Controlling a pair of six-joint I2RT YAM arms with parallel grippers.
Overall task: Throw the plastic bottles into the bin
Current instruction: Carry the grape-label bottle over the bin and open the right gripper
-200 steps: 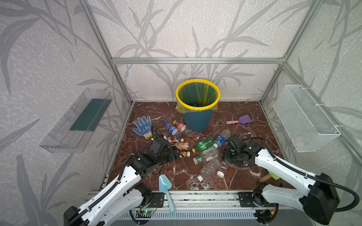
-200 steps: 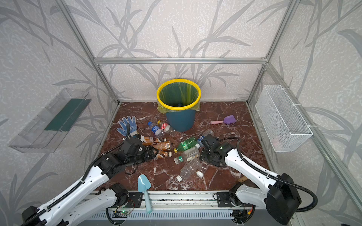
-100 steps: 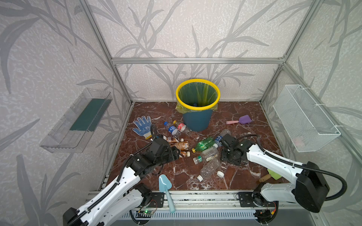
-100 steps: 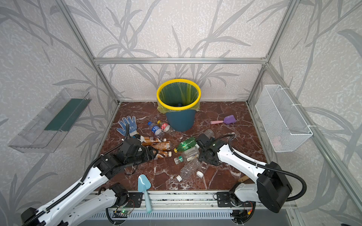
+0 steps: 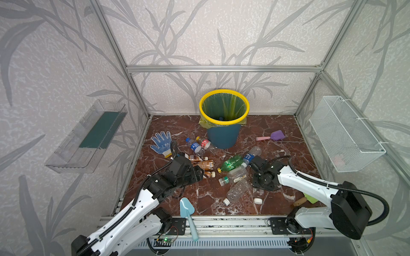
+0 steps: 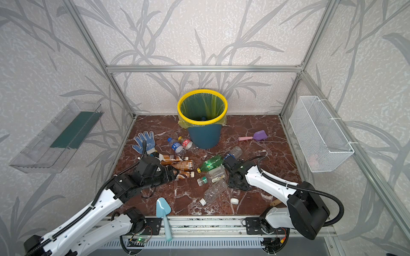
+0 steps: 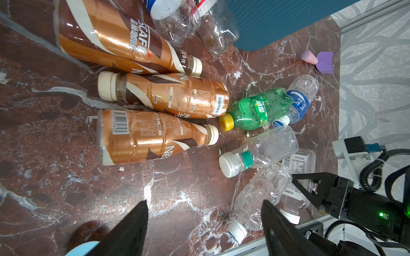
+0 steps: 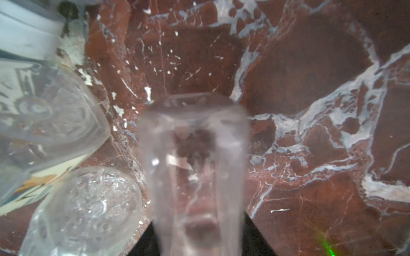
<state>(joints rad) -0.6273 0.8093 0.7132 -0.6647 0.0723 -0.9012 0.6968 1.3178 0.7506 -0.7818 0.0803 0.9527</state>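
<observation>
Right hand (image 5: 262, 187) is pointing down at the front right of the bottle pile and is gripping a clear bottle (image 8: 195, 155). In the blurred right wrist view, its two black fingers are pressing on both sides of the bottle. In both top views the bottle's white cap is sticking out from under the hand, toward the front edge of the bench (image 5: 273, 126). The bottle is sitting low over the marble, and I cannot tell if it is lifted. Two other clear bottles (image 5: 236, 191) are lying just beside it, on the side toward the left arm.

The bin (image 5: 223, 136) is standing upright at the back middle of the bench, well apart from the right hand. A green bottle (image 5: 230, 163) and a blue-labelled bottle (image 5: 251, 155) are lying between them.

Left hand (image 7: 204, 223) is hovering with its fingers apart and nothing between them. It is facing three brown bottles (image 7: 155, 137) that are lying side by side.
</observation>
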